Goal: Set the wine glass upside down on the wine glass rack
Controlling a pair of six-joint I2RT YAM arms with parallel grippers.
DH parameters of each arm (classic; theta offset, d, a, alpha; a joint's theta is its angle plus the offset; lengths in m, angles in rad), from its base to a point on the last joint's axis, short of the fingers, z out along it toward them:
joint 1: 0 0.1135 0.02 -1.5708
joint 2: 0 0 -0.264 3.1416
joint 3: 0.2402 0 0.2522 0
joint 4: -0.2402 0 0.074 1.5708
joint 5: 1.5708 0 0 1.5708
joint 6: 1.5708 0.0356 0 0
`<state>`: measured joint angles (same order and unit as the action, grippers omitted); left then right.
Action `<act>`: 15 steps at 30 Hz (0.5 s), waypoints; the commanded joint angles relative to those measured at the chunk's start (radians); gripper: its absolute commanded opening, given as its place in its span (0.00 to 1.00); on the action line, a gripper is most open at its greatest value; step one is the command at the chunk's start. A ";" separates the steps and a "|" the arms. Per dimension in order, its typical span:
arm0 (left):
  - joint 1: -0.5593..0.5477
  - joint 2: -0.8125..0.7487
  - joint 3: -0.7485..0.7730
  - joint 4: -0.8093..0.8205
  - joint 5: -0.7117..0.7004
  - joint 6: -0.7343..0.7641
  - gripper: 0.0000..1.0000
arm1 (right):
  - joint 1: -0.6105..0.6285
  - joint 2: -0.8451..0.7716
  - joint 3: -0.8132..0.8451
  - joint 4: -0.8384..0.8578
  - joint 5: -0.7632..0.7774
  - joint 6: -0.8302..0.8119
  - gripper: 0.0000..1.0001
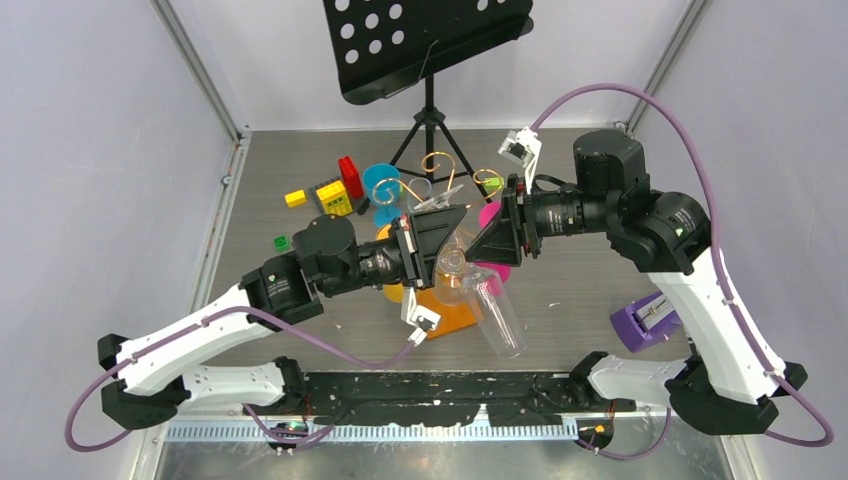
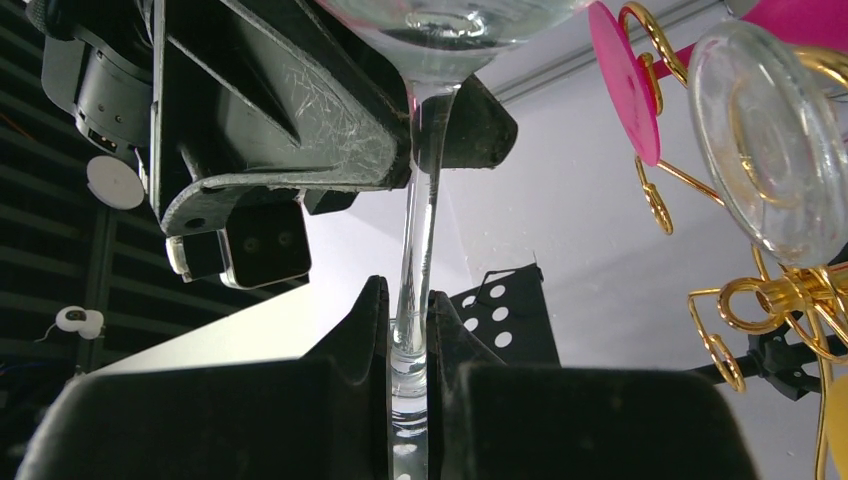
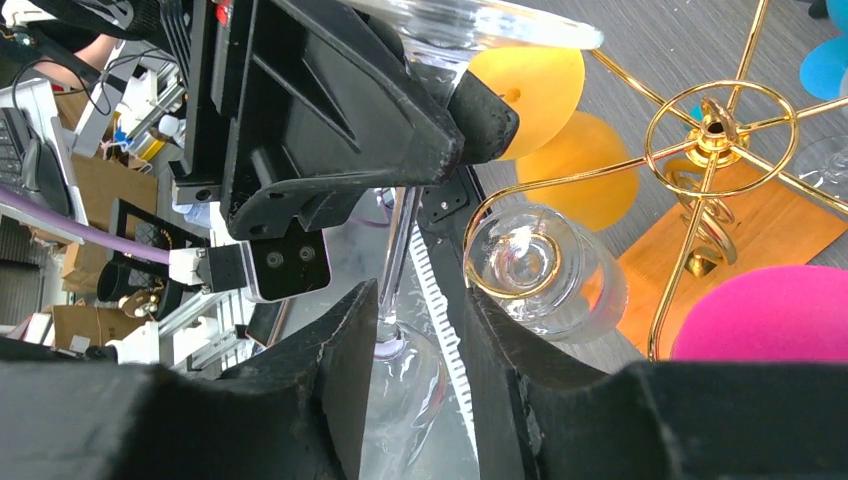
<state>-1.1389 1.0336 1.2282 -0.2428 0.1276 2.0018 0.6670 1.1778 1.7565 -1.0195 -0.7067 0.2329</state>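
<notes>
A clear wine glass [image 1: 497, 315] hangs tilted between my two grippers, bowl toward the near right. My left gripper [image 1: 450, 240] is shut on its stem [image 2: 415, 300], as the left wrist view [image 2: 408, 320] shows. My right gripper [image 1: 482, 245] is open and straddles the same stem [image 3: 398, 260] just above the bowl [image 3: 410, 400], as the right wrist view [image 3: 420, 310] shows; the stem lies close to one finger. The gold wire rack [image 1: 440, 162] stands just behind on its orange base [image 1: 455, 312]. Another glass [image 3: 540, 270] hangs in one of its loops.
A black perforated music stand [image 1: 430, 40] on a tripod stands behind the rack. Blue [image 1: 382, 185], pink [image 1: 490, 215] and yellow [image 3: 530, 85] goblets surround the rack. Toy bricks [image 1: 340, 185] lie at the back left. A purple object [image 1: 650, 320] lies at the right.
</notes>
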 commanded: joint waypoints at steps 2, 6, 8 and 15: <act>-0.007 0.007 0.070 0.110 0.008 0.019 0.00 | 0.014 0.001 -0.013 0.019 -0.006 -0.027 0.38; -0.007 0.015 0.073 0.115 0.004 0.029 0.00 | 0.019 -0.003 -0.026 0.024 -0.019 -0.027 0.33; -0.007 0.020 0.074 0.117 0.004 0.032 0.00 | 0.021 -0.006 -0.030 0.026 -0.024 -0.027 0.32; -0.007 0.028 0.081 0.125 0.004 0.036 0.00 | 0.024 -0.010 -0.047 0.029 -0.045 -0.028 0.24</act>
<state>-1.1397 1.0718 1.2415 -0.2363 0.1272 2.0312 0.6838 1.1786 1.7164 -1.0180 -0.7261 0.2165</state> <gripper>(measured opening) 0.050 0.280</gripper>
